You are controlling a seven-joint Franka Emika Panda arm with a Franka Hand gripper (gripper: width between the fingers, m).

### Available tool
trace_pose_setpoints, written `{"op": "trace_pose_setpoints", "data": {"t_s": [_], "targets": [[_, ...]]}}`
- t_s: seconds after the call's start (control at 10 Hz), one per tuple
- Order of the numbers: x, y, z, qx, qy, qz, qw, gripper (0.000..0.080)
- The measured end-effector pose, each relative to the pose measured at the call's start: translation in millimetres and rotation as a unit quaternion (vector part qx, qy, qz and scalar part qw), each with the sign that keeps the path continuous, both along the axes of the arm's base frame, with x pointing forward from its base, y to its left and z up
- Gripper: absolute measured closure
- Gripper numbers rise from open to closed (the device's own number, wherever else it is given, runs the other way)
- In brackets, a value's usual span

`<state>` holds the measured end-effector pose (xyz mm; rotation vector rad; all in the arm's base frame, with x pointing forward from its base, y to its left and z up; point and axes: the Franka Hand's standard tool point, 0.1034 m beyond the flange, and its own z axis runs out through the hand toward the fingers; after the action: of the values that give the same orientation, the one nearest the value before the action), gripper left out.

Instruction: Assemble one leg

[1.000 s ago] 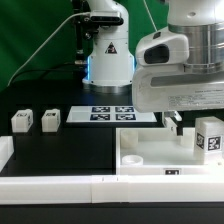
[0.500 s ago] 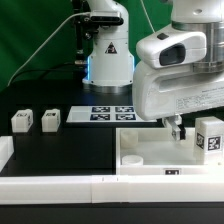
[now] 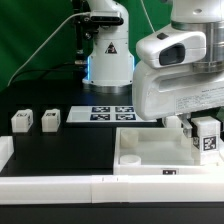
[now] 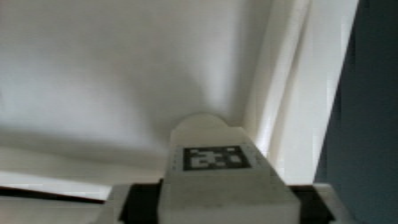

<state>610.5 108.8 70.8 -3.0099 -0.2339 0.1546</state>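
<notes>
The gripper [image 3: 192, 128] is clamped on the leg [image 3: 207, 136], holding it over the white tabletop [image 3: 140, 146]. Two other legs [image 3: 35, 120] stand on the black table [image 3: 60, 145], well apart from it.

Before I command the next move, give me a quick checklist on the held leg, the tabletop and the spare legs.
1. Leg between the fingers: ok; the wrist view shows it held, marker facing the camera.
2. Gripper over the tabletop: ok, at the exterior view's right end.
3. Leg seated in a corner hole: looks ok; its base stands at the tabletop's right corner.
4. Leg upright: ok in the exterior view, as far as it shows.
5. Spare legs out of the way: ok; both stand on the black table, at the exterior view's left.
6. Marker board unobstructed: ok.
</notes>
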Motion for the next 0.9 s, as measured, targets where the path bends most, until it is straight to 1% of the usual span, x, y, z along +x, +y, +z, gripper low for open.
{"op": "trace_pose_setpoints", "data": {"t_s": [0.3, 0.4, 0.5, 0.7, 0.8, 0.9], "targets": [[0.0, 0.2, 0.0, -0.003, 0.003, -0.027, 1.0, 0.0507], [-0.2, 1.2, 0.0, -0.007, 0.01, -0.084, 0.996, 0.0507], [-0.3, 2.1, 0.0, -0.013, 0.017, -0.145, 0.989, 0.0506], [-0.5, 3.4, 0.0, -0.021, 0.026, -0.222, 0.975, 0.0506], [-0.7, 4.8, 0.1, -0.024, 0.033, -0.272, 0.961, 0.0506], [-1.0, 6.7, 0.1, -0.028, 0.041, -0.328, 0.943, 0.0506]]}}
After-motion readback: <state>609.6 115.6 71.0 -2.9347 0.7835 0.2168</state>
